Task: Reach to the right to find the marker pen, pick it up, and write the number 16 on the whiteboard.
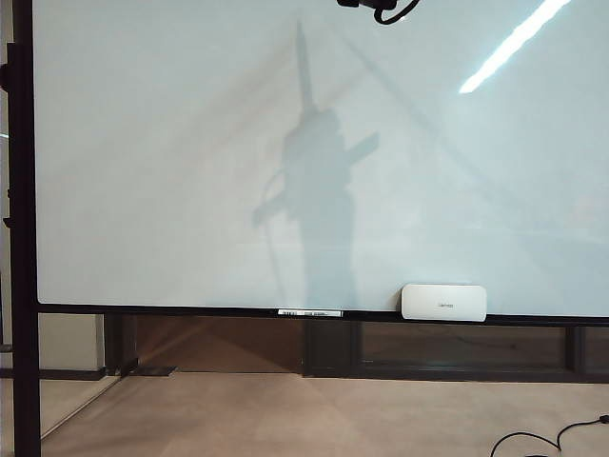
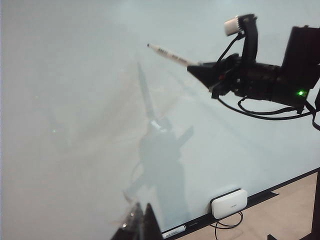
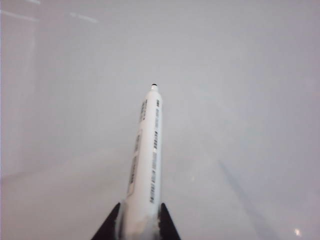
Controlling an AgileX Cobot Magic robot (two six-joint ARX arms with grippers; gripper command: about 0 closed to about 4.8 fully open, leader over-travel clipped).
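White marker pen [image 3: 148, 160] in right end effector [image 3: 135, 222], left end effector [image 2: 142, 222] low.

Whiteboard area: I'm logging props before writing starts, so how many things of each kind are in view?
Whiteboard: 1
Marker pen, in the right gripper: 1
White rounded block on the ledge: 1
Marker on the ledge: 1
Written digits: 0
Total: 4

One whiteboard [image 1: 190, 143], one marker pen [image 3: 147, 160] in the right end effector [image 3: 139, 220], one white block [image 1: 443, 302] on the whiteboard's lower edge, one left end effector [image 2: 142, 225], one second marker [image 2: 174, 231] on that edge
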